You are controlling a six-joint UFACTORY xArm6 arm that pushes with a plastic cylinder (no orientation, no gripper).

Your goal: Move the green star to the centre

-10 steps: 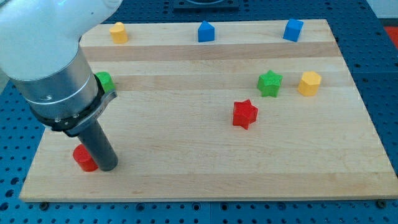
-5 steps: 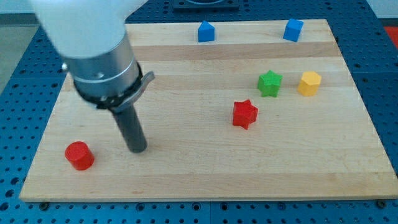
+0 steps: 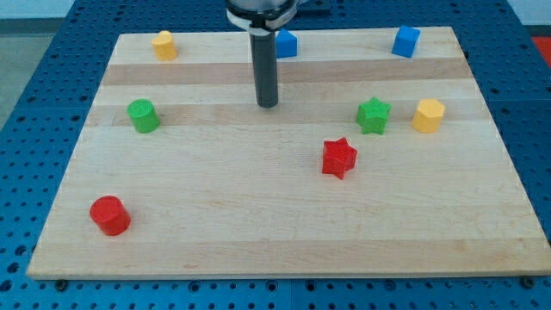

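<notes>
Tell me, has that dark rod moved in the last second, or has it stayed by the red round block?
Yes. My tip has swung from beside the red cylinder toward the view's top and right, and now stands left of the green star.

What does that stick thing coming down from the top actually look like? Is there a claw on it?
No claw. It is a straight, smooth, dark grey round rod, and my tip is its plain blunt end. At the view's top it enters a wider dark collar with a pale rim. No cables or markings show.
</notes>
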